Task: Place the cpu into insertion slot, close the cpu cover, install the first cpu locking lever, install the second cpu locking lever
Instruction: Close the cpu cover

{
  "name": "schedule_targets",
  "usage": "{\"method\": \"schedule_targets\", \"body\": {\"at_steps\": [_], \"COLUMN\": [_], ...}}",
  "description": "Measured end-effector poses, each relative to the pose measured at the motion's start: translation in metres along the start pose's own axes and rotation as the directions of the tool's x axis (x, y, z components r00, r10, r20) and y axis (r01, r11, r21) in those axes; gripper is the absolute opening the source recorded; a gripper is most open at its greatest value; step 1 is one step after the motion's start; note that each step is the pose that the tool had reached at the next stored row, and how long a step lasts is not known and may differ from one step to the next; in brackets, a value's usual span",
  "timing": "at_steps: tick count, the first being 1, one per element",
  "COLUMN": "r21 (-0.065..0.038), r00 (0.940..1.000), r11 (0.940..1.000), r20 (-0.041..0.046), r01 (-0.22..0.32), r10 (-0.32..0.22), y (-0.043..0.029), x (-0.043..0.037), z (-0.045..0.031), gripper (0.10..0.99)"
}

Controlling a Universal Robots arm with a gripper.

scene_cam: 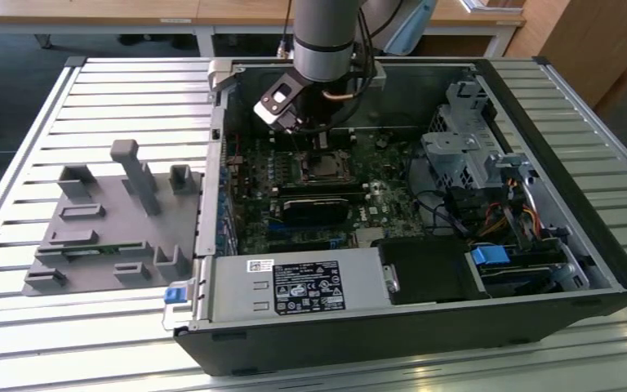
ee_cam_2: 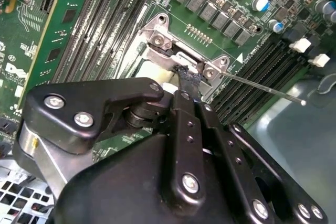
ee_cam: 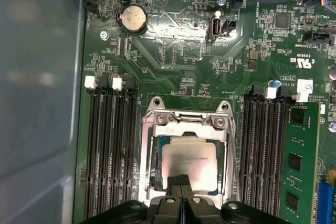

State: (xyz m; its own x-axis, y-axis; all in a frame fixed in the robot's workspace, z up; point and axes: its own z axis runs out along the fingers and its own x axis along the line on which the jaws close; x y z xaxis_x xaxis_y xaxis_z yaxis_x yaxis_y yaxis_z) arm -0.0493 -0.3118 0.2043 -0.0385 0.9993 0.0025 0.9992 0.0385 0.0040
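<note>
A robotics lab here: slatted aluminium bench [scene_cam: 30,106], opened PC tower [scene_cam: 401,335], grey parts jig [scene_cam: 95,237] at nine o'clock, wooden desks [scene_cam: 107,10] at twelve.

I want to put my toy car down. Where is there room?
Bare slats of the table lie between the grey holder and the near edge, and beyond the holder. Inside the computer case it is crowded around the gripper.

The cpu [ee_cam: 188,163] has a pale metal face with a soft satin sheen. The cpu cover [ee_cam: 185,131] is bare, bright metal. The motherboard [ee_cam: 173,61] is glossy green lacquer. The tool [ee_cam_2: 188,77] is matt black with shiny screw heads. The bench [scene_cam: 30,106] is ribbed, dull silvery metal.
</note>
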Motion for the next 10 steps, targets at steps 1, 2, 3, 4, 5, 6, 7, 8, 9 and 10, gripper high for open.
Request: {"method": "schedule_targets", "body": {"at_steps": [1,2,3,4,5,6,7,8,9,10], "r21": [0.000,0.000,0.000,0.000,0.001,0.001,0.001,0.001,0.001,0.000], "r00": [1.0000,1.0000,1.0000,1.0000,1.0000,1.0000,1.0000,1.0000,1.0000,1.0000], "r11": [1.0000,1.0000,1.0000,1.0000,1.0000,1.0000,1.0000,1.0000,1.0000,1.0000], "r20": [0.0000,0.0001,0.0001,0.0003,0.0007,0.0012,0.0014,0.0014,0.0015,0.0007], "r01": [0.000,0.000,0.000,0.000,0.000,0.000,0.000,0.000,0.000,0.000], "r10": [0.000,0.000,0.000,0.000,0.000,0.000,0.000,0.000,0.000,0.000], "y": [0.0000,-0.0001,-0.0001,-0.0001,-0.0002,-0.0002,-0.0002,0.0001,0.0013,0.0021], "x": [0.0000,0.0000,0.0000,-0.0001,-0.0001,-0.0002,-0.0002,-0.0002,0.0005,0.0011], "z": [0.0008,0.0014,0.0020,0.0026,0.0032,0.0038,0.0044,0.0049,0.0051,0.0055], "gripper": [0.106,0.106,0.106,0.106,0.106,0.106,0.106,0.106,0.106,0.106]}}
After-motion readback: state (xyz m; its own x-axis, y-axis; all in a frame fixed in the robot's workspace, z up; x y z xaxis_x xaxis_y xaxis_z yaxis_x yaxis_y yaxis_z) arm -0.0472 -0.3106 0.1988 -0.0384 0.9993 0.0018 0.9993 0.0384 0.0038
